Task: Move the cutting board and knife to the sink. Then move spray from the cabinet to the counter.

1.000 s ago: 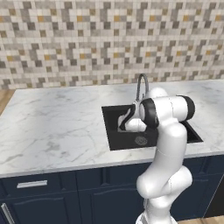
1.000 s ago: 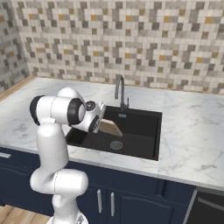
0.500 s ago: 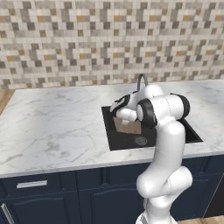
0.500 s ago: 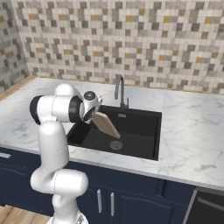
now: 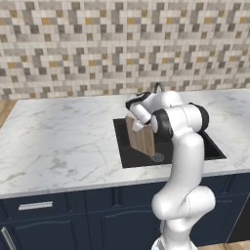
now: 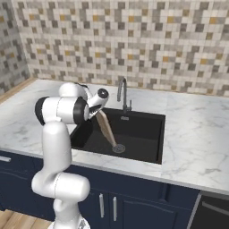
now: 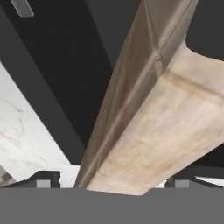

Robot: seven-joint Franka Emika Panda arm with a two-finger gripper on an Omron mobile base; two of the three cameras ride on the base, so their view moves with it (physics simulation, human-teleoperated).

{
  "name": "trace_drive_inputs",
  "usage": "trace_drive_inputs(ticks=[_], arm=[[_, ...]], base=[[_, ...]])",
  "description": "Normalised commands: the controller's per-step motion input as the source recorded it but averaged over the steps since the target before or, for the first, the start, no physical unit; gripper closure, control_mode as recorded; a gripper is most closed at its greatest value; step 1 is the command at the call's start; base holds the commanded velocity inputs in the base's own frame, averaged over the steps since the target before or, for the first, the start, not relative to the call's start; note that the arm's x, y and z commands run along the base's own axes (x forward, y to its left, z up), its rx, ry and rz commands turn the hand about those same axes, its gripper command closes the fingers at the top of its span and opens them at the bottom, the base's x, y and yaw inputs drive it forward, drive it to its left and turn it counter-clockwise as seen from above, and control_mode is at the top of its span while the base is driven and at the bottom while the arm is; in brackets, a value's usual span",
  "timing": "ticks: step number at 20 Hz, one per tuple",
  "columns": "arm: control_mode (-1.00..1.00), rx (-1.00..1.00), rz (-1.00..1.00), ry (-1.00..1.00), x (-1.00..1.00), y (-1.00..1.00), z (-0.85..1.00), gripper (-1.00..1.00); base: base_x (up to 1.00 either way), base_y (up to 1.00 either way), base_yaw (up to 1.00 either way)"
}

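Observation:
The brown wooden cutting board (image 5: 142,139) (image 6: 106,129) stands tilted in the black sink (image 5: 210,146) (image 6: 138,132), its lower end by the round drain (image 6: 118,148). My gripper (image 5: 136,124) (image 6: 96,111) hovers at the board's upper end. In the hand view the gripper (image 7: 113,181) is open, fingertips (image 7: 43,179) wide apart, with the board's edge (image 7: 144,131) running between them and a gap at the left fingertip. The knife and the spray are out of view.
The grey gooseneck faucet (image 6: 123,91) (image 5: 157,87) rises behind the sink, close to my hand. White marble counter (image 5: 58,141) (image 6: 197,134) stretches on both sides over navy drawers (image 5: 44,215). A tiled wall (image 5: 97,44) backs the counter.
The jaws have gone from shut on the cutting board to wide open. The hand rose and shifted left over the sink, and the board now leans in the basin.

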Motion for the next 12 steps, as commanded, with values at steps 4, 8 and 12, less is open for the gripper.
trace_drive_inputs(ticks=[4, 8, 12], arm=[[-1.00, 0.11, 0.04, -0.08, 0.00, 0.27, -0.47, -1.00], [-1.00, -0.12, 0.08, -0.03, -0.02, 0.48, -0.52, -1.00], [-1.00, -0.29, 0.09, 0.00, -0.25, 0.32, -0.42, -1.00]], base=[[0.00, 0.00, 0.00], [0.00, 0.00, 0.00], [0.00, 0.00, 0.00]])
